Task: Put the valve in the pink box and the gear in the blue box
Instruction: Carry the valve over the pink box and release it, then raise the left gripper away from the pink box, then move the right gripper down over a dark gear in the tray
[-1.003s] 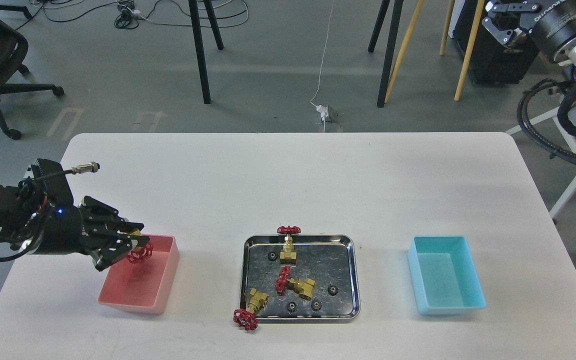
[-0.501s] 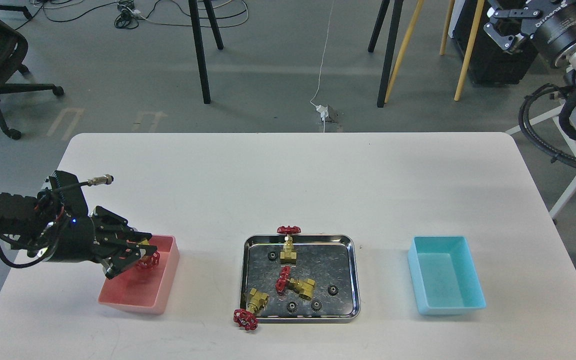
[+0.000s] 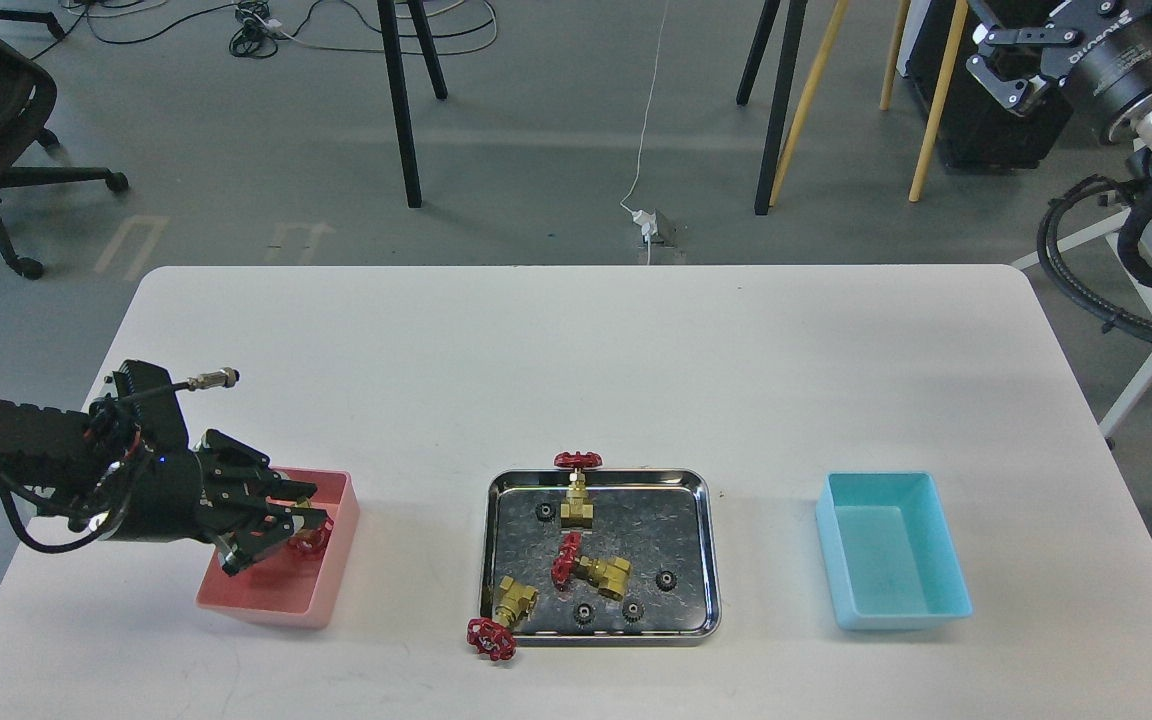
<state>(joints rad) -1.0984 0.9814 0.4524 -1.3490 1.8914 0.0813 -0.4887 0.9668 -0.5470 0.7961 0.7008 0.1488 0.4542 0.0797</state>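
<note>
1. The left gripper reached low inside the pink box, its fingers clamped on a valve whose red handwheel showed just past the fingertips, close to the bin's right wall.
2. The pink box sat at the near left of the white table, well apart from the steel tray in the middle.
3. On the tray, one valve lay at the far edge, its red wheel on the rim; a second valve lay on its side near the centre.
4. A third valve hung over the tray's near left corner, brass body inside and red wheel on the table.
5. Small black gears lay loose on the tray: one gear at the upper left, another gear at the right, and two more near the front edge.
6. The blue box stood on the right of the table, well apart from the tray.
7. The right gripper was held high at the upper right, off the table, its fingers spread and gripping nothing.
</note>
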